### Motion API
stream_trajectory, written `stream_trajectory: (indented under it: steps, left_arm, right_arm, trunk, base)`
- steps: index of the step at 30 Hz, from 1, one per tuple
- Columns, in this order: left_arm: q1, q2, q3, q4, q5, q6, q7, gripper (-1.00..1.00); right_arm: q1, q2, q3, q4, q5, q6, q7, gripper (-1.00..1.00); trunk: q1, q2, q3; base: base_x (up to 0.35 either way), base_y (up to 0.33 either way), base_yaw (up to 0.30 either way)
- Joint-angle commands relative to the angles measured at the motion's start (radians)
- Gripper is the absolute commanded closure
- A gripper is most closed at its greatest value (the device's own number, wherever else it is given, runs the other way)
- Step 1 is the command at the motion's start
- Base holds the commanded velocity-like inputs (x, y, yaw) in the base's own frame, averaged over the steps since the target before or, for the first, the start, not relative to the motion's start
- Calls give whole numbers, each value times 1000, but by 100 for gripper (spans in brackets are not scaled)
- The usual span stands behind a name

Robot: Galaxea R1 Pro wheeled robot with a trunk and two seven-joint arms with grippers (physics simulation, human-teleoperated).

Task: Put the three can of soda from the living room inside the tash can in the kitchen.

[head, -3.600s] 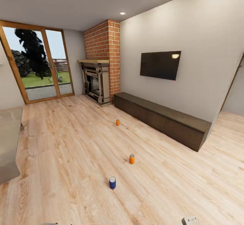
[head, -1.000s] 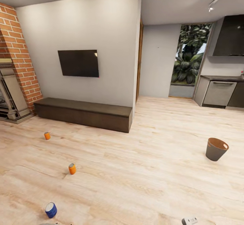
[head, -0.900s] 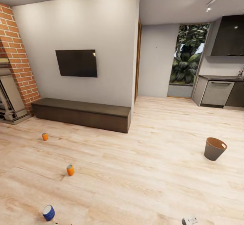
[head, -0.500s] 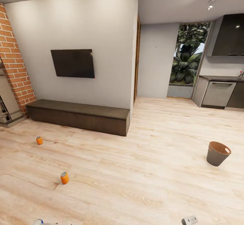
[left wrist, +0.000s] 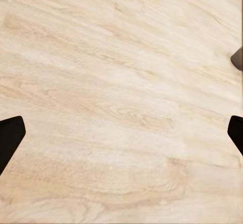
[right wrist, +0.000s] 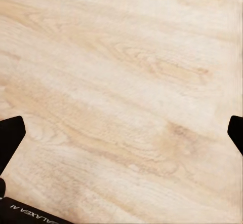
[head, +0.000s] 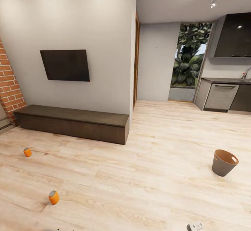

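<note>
Pale wood planks make up the floor (head: 150, 175), on which every task thing is seen in the head view. Two orange soda cans are found on it: the nearer can (head: 53, 197) is stood upright well in front of the long dark cabinet (head: 71, 123), and the farther can (head: 27, 152) is set near the cabinet's brick-side end, just in front of it. The two cans are kept well apart. The trash can (head: 224, 162) is placed on the floor far from the cabinet, toward the kitchen side, tilted a little, with its brown inside and an oval hand-hole near its rim shown. A black TV (head: 65, 65) is mounted on the wall above the cabinet. Grey kitchen cabinet fronts (head: 220, 97) under a dark countertop are seen beyond the trash can.

In the left wrist view, the left tool (left wrist: 121, 135) is held wide apart over bare planks, with nothing between its dark fingertips (left wrist: 10, 138). In the right wrist view, the right tool (right wrist: 121, 135) is likewise spread apart and nothing is grasped.
</note>
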Motion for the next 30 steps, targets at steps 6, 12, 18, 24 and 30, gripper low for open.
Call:
stream_trajectory:
  steps: [6, 12, 18, 24, 30]
  left_arm:
    - [-1, 0, 0, 0, 0, 0, 0, -100]
    - [0, 0, 0, 0, 0, 0, 0, -100]
    - [0, 0, 0, 0, 0, 0, 0, -100]
    - [0, 0, 0, 0, 0, 0, 0, -100]
    - [-1, 0, 0, 0, 0, 0, 0, -100]
  right_arm:
    - [0, 1, 0, 0, 0, 0, 0, -100]
    - [0, 0, 0, 0, 0, 0, 0, -100]
    - [0, 0, 1, 0, 0, 0, 0, -100]
    - [0, 0, 0, 0, 0, 0, 0, -100]
    - [0, 0, 0, 0, 0, 0, 0, -100]
  trunk:
    - [0, 0, -2]
    - [0, 0, -5]
    - [0, 0, -7]
    - [0, 0, -9]
    - [0, 0, -12]
  base:
    - [334, -74, -246]
    - [335, -37, -257]
    - [340, -7, -259]
    - [342, -1, -260]
    - [342, 0, -260]
